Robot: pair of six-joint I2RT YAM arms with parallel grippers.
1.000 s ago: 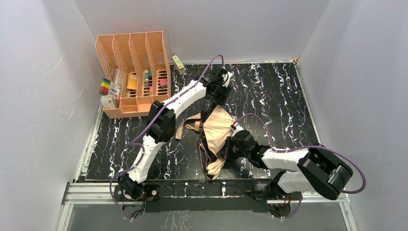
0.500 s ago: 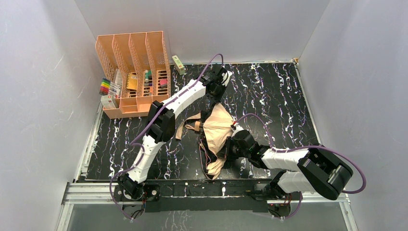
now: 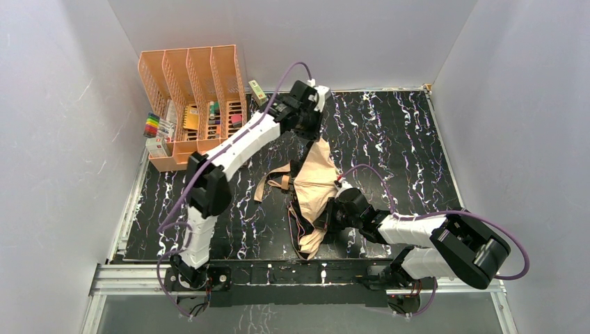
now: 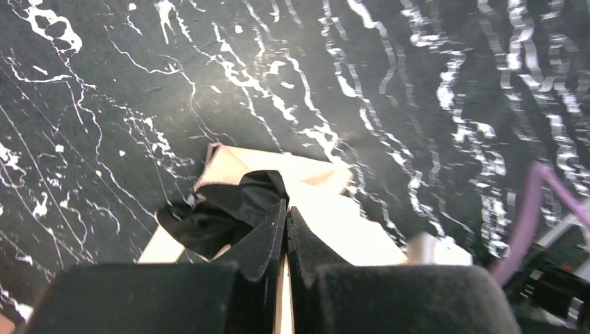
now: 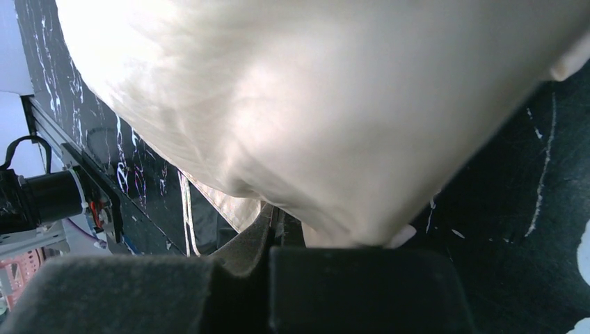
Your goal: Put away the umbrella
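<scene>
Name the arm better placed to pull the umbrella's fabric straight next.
Left, probably. The left hand is shut on the far tip of the umbrella and could draw it outward. The right hand is clamped low on the nearer part, anchoring it.

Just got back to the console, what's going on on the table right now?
Both arms are on the pale peach-tan folding umbrella, which lies half-collapsed on the black marbled table. The left gripper has its fingers shut on a fold of fabric at the far end. The right gripper is shut on the near part. The peach-orange slotted plastic organizer stands apart at the far left.
</scene>
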